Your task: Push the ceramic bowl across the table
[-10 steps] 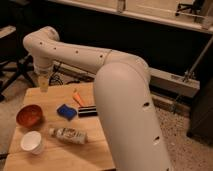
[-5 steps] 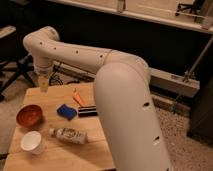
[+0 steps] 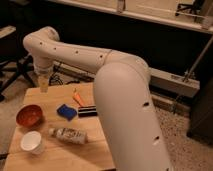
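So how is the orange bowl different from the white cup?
The ceramic bowl is glossy orange-red; the paper cup is white. The bowl is wider than the cup. The bowl sits farther back, nearer the claw hanging over the table's far corner; the cup sits near the left edge. Both stand upright, open side up.

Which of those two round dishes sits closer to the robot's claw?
The orange-red ceramic bowl: the gripper hangs over the table's far corner, and the white cup sits in front of the bowl, farther from the claw.

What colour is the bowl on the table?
The ceramic bowl is glossy orange-red, seen in the camera view; the gripper hangs over the table's far corner.
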{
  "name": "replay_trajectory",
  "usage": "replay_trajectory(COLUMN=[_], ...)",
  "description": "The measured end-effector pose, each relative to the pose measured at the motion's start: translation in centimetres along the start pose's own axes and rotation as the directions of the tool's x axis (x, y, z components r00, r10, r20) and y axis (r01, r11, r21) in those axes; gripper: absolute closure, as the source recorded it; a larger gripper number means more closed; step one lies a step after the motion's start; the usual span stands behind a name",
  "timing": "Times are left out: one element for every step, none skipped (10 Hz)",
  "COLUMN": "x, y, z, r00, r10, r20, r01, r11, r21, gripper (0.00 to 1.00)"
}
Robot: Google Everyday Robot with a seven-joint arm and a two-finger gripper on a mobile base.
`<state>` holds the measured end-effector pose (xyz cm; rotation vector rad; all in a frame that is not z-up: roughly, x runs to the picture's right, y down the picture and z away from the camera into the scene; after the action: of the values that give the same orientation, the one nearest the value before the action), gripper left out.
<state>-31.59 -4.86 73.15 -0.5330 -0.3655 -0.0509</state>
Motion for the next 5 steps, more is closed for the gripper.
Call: replay_trajectory(x=[0.0, 0.01, 0.0, -0.01, 0.02], y=[0.0, 0.0, 0.0, 0.0, 0.0], z=[0.0, 0.0, -0.01, 0.0, -0.03], r00=[1.0, 1.0, 1.0, 1.0, 1.0], r10=[0.0, 0.0, 0.0, 0.0, 0.0], r20=[0.0, 0.0, 0.0, 0.0, -0.004], r01=[0.0, 0.0, 0.0, 0.0, 0.0], r11=[1.0, 1.0, 1.0, 1.0, 1.0], r21=[0.0, 0.0, 0.0, 0.0, -0.001], gripper=[0.25, 0.25, 0.25, 0.25, 0.25])
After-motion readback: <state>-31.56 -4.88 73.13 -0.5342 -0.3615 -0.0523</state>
